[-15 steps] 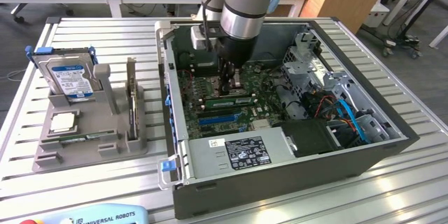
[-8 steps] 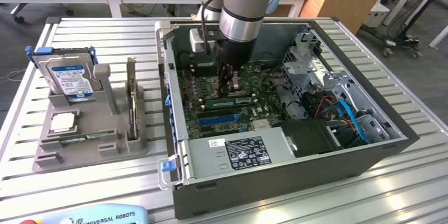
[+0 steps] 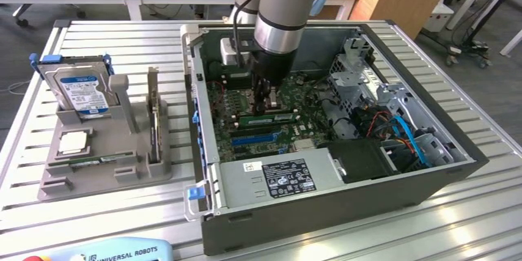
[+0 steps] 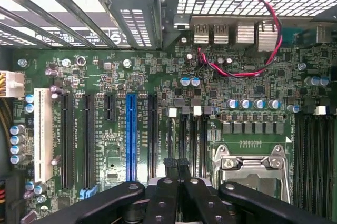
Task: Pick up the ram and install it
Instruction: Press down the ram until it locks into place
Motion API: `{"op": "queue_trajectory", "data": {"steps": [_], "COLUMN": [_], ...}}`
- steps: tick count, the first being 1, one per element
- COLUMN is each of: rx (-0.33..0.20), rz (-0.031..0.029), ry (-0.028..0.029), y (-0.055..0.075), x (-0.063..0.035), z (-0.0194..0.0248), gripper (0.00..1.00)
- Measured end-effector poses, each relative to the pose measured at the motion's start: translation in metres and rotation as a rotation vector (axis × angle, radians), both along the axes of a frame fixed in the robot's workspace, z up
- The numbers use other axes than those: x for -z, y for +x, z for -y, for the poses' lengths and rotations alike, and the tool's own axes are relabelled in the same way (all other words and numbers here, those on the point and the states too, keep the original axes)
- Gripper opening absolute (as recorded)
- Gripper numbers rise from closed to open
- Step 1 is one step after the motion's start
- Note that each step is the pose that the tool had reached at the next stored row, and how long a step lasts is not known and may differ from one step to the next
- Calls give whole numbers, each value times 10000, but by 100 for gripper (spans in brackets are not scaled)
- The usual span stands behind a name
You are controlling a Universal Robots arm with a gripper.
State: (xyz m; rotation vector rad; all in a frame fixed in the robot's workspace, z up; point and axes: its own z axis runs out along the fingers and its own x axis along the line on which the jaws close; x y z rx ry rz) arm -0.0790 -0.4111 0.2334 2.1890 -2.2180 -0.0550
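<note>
Since the arm reaches straight down into the open PC case, the claw is clenched w/ fingers together right over the motherboard, near its mid, beside the CPU socket. One RAM stick lies seated in a slot just by the claw. It's not gripped. A spare stick stands in the grey holder at the surface's edge on the exterior view's left.

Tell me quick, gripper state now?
Gripper: closed, down over the motherboard inside the computer case; it holds nothing.
</note>
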Motion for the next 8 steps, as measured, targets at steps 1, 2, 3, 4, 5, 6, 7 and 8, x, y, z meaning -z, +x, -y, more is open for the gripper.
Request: {"op": "queue_trajectory", "data": {"steps": [1, 2, 3, 4, 5, 6, 7, 8], "rx": [0, 1, 0, 0, 0, 0, 0, 1], "rz": [0, 1, 3, 2, 1, 1, 1, 0], "ry": [0, 2, 5, 3, 2, 2, 1, 0], "y": [0, 0, 0, 0, 0, 0, 0, 0], "x": [0, 3, 12, 21, 32, 40, 42, 42], "z": [0, 0, -1, -1, 0, 0, 0, 0], "gripper": [10, 10, 10, 10, 10, 10, 10, 10]}}
